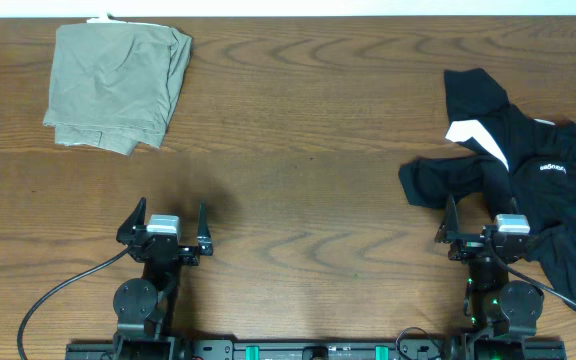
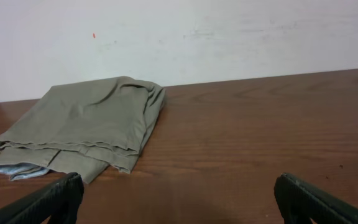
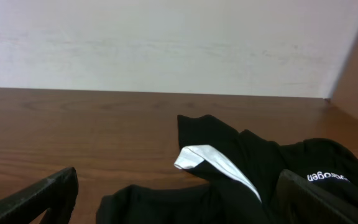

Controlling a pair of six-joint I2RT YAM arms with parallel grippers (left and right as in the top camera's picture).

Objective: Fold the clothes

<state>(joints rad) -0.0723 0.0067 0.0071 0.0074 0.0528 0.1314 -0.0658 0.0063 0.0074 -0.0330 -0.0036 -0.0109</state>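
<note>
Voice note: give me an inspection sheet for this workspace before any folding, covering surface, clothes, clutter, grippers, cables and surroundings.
Surface: brown wood-grain table.
Job's things: black clothes with white panels and small logos, heaped unfolded at the right side.
Clutter: olive-khaki garment, folded, at the far left.
Grippers: left gripper and right gripper both have jaws open and hold nothing; the right one sits at the near edge of the black heap.
Cables: left cable and right cable, both black, loop from the grippers beside the arms.
Surroundings: plain white wall behind the table.
</note>
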